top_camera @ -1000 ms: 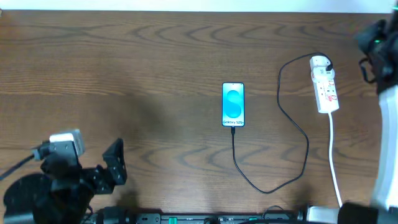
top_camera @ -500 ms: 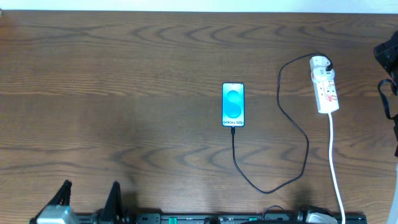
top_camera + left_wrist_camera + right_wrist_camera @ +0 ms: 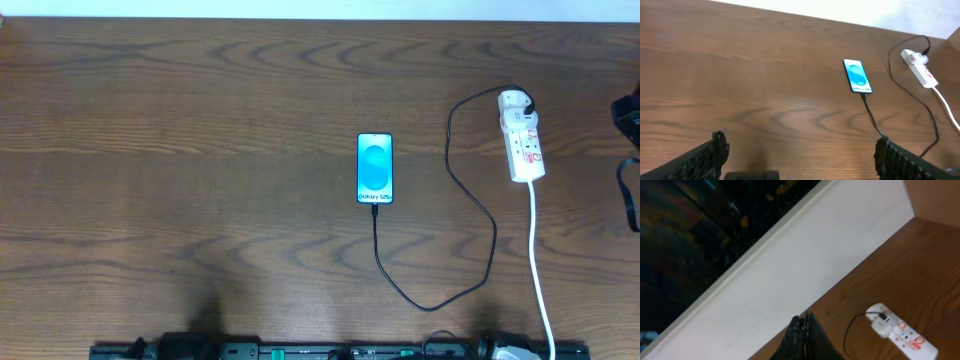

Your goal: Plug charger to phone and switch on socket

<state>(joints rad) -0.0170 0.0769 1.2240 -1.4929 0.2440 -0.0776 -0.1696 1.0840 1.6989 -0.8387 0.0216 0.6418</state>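
Your left gripper (image 3: 801,142): jaws wide, empty | phone (image 3: 857,76) well ahead, charger (image 3: 871,117) touching its near edge | right gripper (image 3: 803,320): jaws pressed together, socket (image 3: 900,332) off to their right.

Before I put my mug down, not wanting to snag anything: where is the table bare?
Everything left of the phone is bare table, as is the far strip beyond it. Crowded: between phone and socket, where the charger loops.

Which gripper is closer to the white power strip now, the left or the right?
Right. The right gripper is high up and some way from the power strip; the left gripper is far away, with the phone lying between it and the strip.
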